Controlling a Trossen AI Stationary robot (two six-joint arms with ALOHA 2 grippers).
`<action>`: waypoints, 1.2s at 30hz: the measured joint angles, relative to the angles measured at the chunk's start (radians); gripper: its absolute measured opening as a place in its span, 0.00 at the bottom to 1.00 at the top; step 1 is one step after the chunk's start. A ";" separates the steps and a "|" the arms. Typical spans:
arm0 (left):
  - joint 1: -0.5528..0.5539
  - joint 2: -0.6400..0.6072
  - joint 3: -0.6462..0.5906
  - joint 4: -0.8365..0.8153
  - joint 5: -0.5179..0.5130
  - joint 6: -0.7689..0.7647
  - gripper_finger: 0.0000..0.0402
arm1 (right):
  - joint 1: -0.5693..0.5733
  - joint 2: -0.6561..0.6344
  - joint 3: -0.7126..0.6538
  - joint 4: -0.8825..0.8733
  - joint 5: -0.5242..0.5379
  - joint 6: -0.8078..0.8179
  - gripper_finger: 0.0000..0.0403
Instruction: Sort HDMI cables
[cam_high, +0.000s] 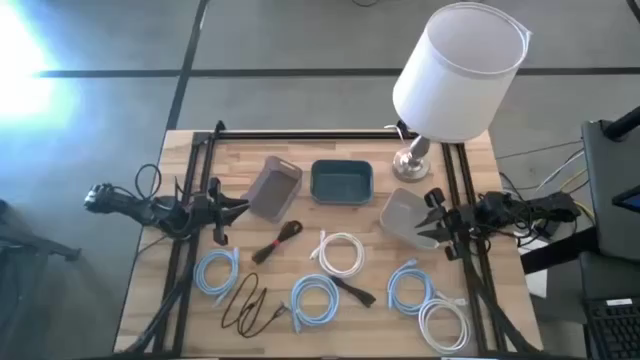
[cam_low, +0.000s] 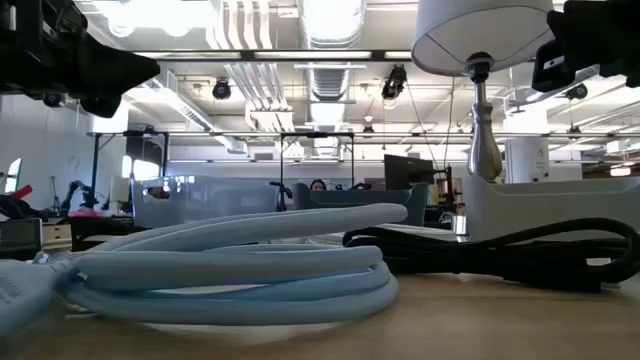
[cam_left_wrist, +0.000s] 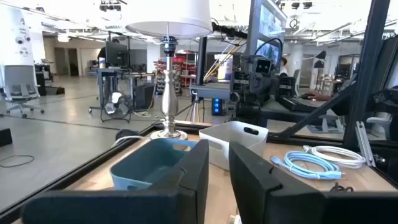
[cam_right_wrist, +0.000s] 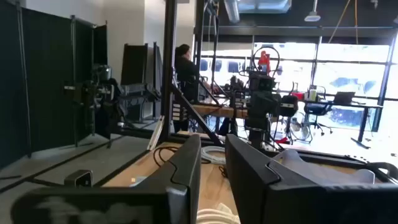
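My left end effector (cam_high: 243, 207) hovers over the left side of the table (cam_high: 480, 150), just left of the grey bin (cam_high: 274, 186); its fingers (cam_left_wrist: 255, 177) stand a narrow gap apart and pinch nothing. My right end effector (cam_high: 428, 218) hangs at the right side, beside the light grey bin (cam_high: 401, 214), fingers (cam_right_wrist: 249, 168) likewise slightly parted and empty. A blue bin (cam_high: 341, 181) sits between the two grey ones, and a lamp (cam_high: 455, 75) stands at the far right.

The HDMI cables lie loose on the near half of the table: light-blue coils at the left (cam_high: 216, 272), the middle (cam_high: 315, 301) and the right (cam_high: 410, 288); a white coil (cam_high: 340, 251) in the middle and another (cam_high: 444, 325) at the near right corner; a black bundle (cam_high: 277, 241) near the grey bin, a thin black loop (cam_high: 247, 305) at the near left, and a short black one (cam_high: 352, 291) beside the middle blue coil
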 joint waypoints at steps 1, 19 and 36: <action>0.000 0.000 0.000 0.000 0.000 0.000 0.17 | 0.000 0.000 0.000 0.000 0.000 0.001 0.18; 0.000 0.000 0.000 0.000 0.000 0.000 0.17 | 0.000 0.000 0.000 0.000 0.000 0.001 0.19; 0.000 0.000 0.000 0.000 0.000 0.000 0.17 | 0.000 0.000 0.000 0.000 0.000 0.000 0.21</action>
